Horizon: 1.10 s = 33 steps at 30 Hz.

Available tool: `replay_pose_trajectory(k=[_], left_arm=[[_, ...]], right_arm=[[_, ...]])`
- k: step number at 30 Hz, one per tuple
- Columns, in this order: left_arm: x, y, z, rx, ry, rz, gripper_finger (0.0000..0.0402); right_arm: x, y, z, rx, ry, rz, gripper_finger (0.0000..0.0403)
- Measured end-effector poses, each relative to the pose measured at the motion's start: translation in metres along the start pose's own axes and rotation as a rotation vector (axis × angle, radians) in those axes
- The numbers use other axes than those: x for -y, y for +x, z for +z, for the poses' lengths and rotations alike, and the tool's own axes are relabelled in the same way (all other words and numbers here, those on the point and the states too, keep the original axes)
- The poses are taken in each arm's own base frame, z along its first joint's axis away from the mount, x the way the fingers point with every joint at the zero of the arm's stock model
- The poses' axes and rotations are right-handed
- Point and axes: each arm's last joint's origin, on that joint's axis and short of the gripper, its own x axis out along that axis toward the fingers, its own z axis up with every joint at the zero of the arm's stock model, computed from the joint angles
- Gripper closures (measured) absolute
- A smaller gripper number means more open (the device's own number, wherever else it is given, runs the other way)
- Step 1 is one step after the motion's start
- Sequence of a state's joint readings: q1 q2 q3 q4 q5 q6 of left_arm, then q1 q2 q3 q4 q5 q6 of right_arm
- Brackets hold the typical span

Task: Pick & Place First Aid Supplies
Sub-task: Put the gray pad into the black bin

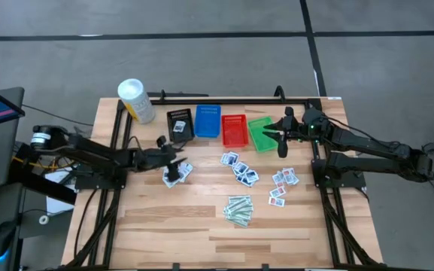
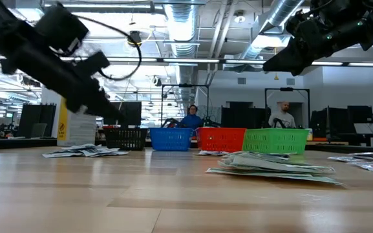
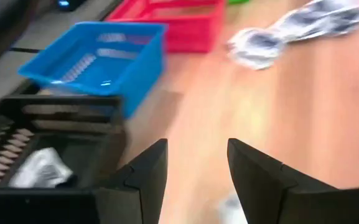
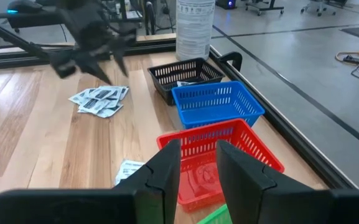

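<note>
The left gripper (image 1: 173, 153) hangs just beside the black basket (image 1: 180, 124), above a small heap of white packets (image 1: 176, 172); its fingers (image 3: 147, 174) are spread and empty. One packet (image 3: 40, 169) lies inside the black basket. The right gripper (image 1: 281, 143) hovers at the green basket (image 1: 260, 133), fingers parted, holding nothing. More packets (image 1: 241, 169) and pale-green strips (image 1: 238, 209) lie scattered on the table (image 1: 164, 226).
</note>
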State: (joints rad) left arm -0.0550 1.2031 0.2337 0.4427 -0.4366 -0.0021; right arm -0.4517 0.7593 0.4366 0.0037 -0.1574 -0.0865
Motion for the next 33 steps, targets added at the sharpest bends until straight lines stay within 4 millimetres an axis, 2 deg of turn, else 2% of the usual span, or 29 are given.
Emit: replay_pose_trajectory(k=[5,10,15,26,33], left_arm=[[0.01,-0.029,0.013,0.083,-0.115,-0.13,0.0233],[0.014,-0.045,0.003,-0.029,-0.226,-0.179,0.0233],[0.016,-0.042,-0.007,-0.121,-0.288,-0.16,0.0234],[0.024,-0.027,-0.027,-0.272,-0.201,-0.11,0.0234],[0.025,-0.023,-0.034,-0.313,-0.174,-0.089,0.0234]], right_arm=[[0.0,0.0,0.0,0.0,0.0,0.0,0.0305],[0.0,0.0,0.0,0.0,0.0,0.0,0.0305],[0.0,0.0,0.0,0.0,0.0,0.0,0.0305],[0.0,0.0,0.0,0.001,0.0,0.0,0.0305],[0.0,0.0,0.0,0.0,-0.001,0.0,0.0305]])
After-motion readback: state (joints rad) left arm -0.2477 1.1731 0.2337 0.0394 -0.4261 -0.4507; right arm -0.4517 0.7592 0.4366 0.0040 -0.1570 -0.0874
